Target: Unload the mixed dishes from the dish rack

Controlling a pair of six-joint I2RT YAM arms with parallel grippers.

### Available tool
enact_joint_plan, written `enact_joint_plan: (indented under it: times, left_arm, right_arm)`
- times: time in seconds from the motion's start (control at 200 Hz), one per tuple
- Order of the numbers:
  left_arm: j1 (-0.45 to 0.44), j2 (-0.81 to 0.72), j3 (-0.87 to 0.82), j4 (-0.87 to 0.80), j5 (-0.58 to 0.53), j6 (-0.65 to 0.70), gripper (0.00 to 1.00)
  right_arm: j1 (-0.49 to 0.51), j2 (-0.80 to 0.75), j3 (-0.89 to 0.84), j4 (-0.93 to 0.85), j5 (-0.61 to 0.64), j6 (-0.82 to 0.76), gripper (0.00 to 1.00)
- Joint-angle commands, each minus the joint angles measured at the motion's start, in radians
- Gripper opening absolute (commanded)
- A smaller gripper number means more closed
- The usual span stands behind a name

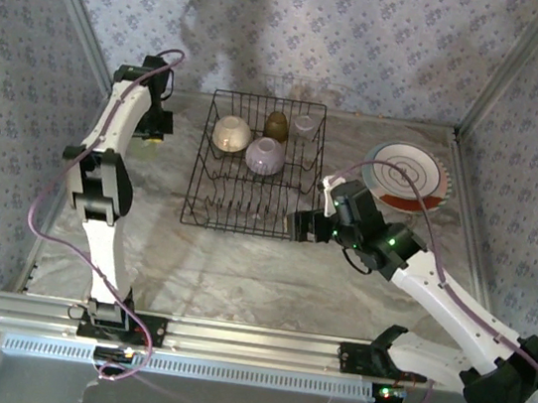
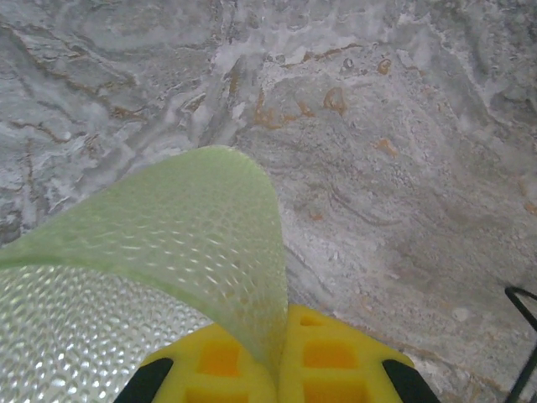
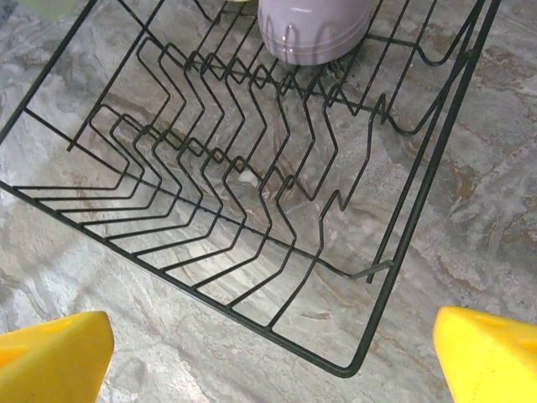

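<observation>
Dish rack (image 1: 247, 214): mid-table (image 1: 240, 268); far end holds cream bowl (image 1: 231, 133), lilac bowl (image 1: 265, 156), olive cup (image 1: 277, 124). Plates (image 1: 408, 176) stacked to its right. Right gripper (image 3: 268, 361): agape, empty, at the rack's near corner. Left gripper (image 2: 281, 353): clamped on pale green dimpled sheet (image 2: 168, 243).

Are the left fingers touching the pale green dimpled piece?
Touching. The left wrist view shows the left gripper shut, its yellow fingers pinching the edge of the pale green dimpled piece between them.
</observation>
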Motion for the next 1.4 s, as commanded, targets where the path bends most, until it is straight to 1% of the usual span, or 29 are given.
enact_joint_plan:
  times: [0.0, 0.32, 0.53, 0.795, 0.865, 1.034, 1.224, 1.394]
  left_arm:
    - [0.014, 0.041, 0.083, -0.047, 0.026, 0.032, 0.0]
    - [0.024, 0.153, 0.196, -0.097, 0.035, 0.048, 0.0]
    - [0.033, 0.186, 0.211, -0.101, 0.061, 0.055, 0.0]
    - [0.037, 0.212, 0.205, -0.102, 0.067, 0.06, 0.0]
    - [0.037, 0.215, 0.206, -0.101, 0.07, 0.06, 0.02]
    - [0.036, 0.213, 0.206, -0.101, 0.072, 0.06, 0.13]
    - [0.036, 0.185, 0.2, -0.088, 0.089, 0.058, 0.33]
    - [0.037, 0.152, 0.203, -0.073, 0.134, 0.06, 0.47]
  right_arm:
    - [0.022, 0.016, 0.018, -0.028, 0.028, -0.013, 1.0]
    - [0.035, 0.037, 0.024, -0.029, 0.041, -0.017, 1.0]
    - [0.038, 0.046, 0.021, -0.023, 0.036, -0.012, 1.0]
    - [0.041, 0.047, 0.013, -0.017, 0.031, -0.009, 1.0]
    - [0.042, 0.045, 0.011, -0.01, 0.019, -0.009, 1.0]
    - [0.048, 0.027, 0.004, 0.005, 0.007, -0.013, 1.0]
    - [0.048, -0.013, -0.011, 0.043, -0.036, -0.017, 1.0]
    - [0.048, -0.053, -0.025, 0.088, -0.09, -0.026, 1.0]
